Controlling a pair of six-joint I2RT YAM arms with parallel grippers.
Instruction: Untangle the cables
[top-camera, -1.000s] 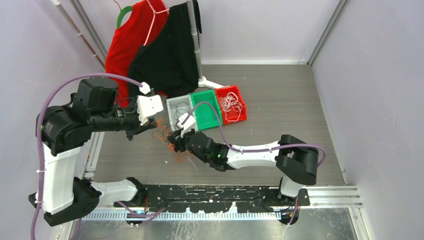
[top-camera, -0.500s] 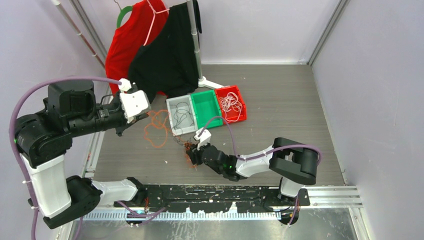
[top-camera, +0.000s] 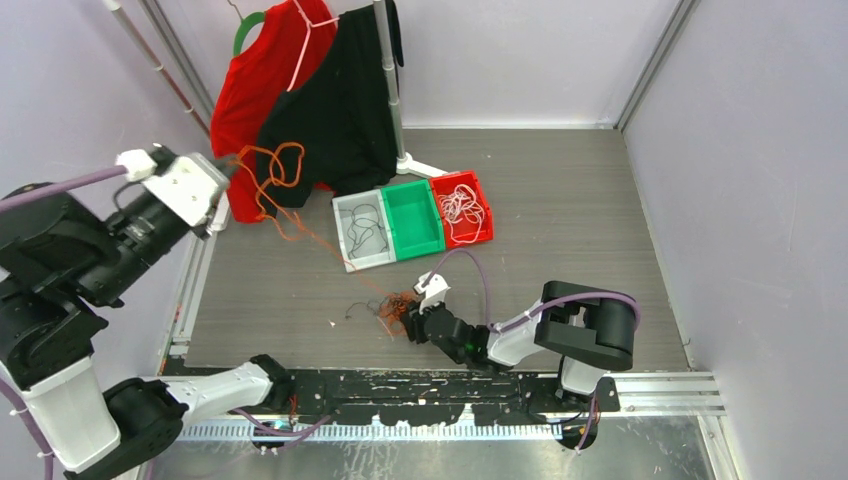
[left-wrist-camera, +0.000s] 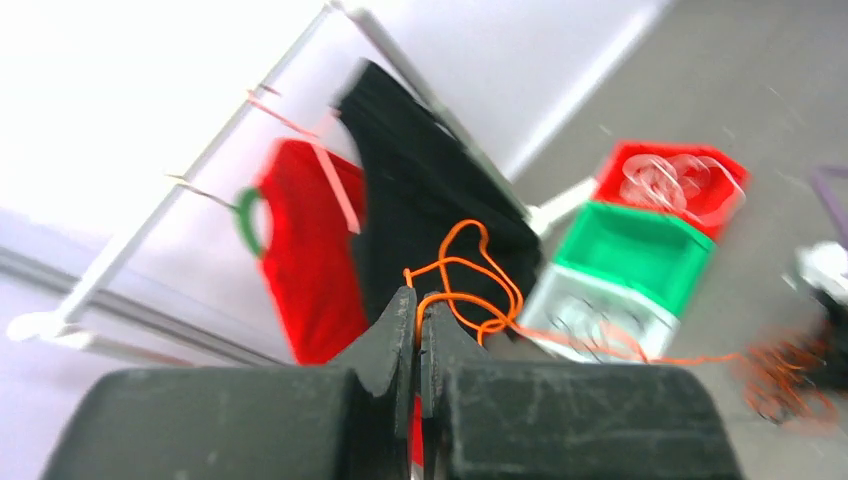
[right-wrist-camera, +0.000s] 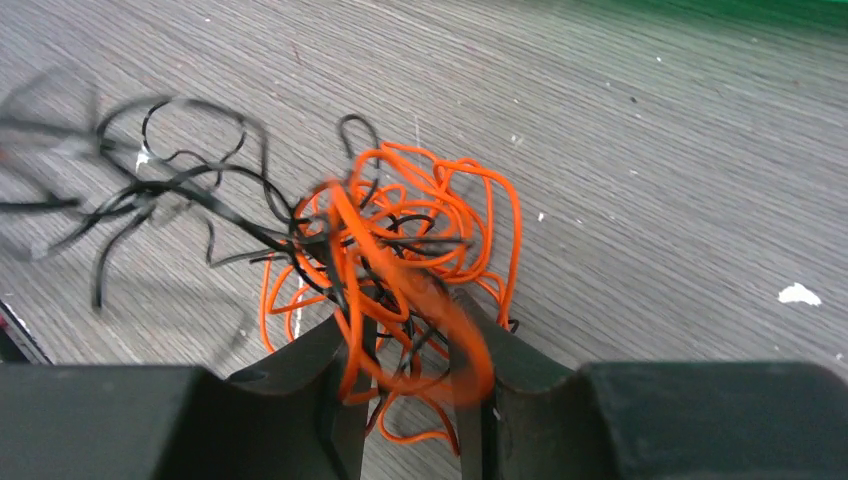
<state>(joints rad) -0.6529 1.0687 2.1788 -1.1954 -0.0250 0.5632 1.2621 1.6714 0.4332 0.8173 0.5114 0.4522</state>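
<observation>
Though one orange strand (left-wrist-camera: 465, 224) is stretched out to ten o'clock, clamped in the left gripper (left-wrist-camera: 418, 305), the snarl (right-wrist-camera: 400, 250) of cables — orange and black — sits knotted near six o'clock, straddled by the right gripper (right-wrist-camera: 410, 400); whether it grips is unclear. Much untangling seems left.

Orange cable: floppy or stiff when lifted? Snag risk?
Probably floppy: the orange cable droops in loose loops from the shut left jaws. Likely light; a thin pinch carries it. May snag: its far end is knotted with black strands.
</observation>
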